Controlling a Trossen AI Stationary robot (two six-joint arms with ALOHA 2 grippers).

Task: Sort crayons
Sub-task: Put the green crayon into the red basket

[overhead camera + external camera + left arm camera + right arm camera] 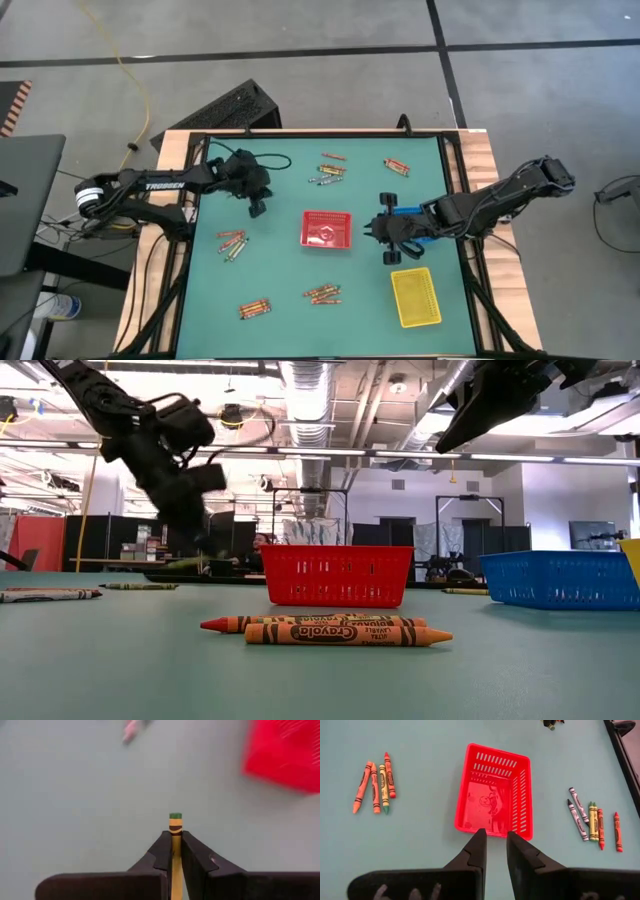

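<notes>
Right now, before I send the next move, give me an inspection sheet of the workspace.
Surface: green mat on a wooden table, flat.
Job's things: crayons lie in loose groups across the mat; one green-tipped crayon is held.
Trays: red tray mid-mat, apparently no crayons in it; yellow tray and blue tray toward the right arm's side.
Clutter: nothing seen on the mat.
Grippers: left gripper shut on the green-tipped crayon, above the mat; right gripper beside the red tray, holding nothing.
Cables: yellow cable on the floor.
Surroundings: open workshop; monitor edge beside the table.
</notes>
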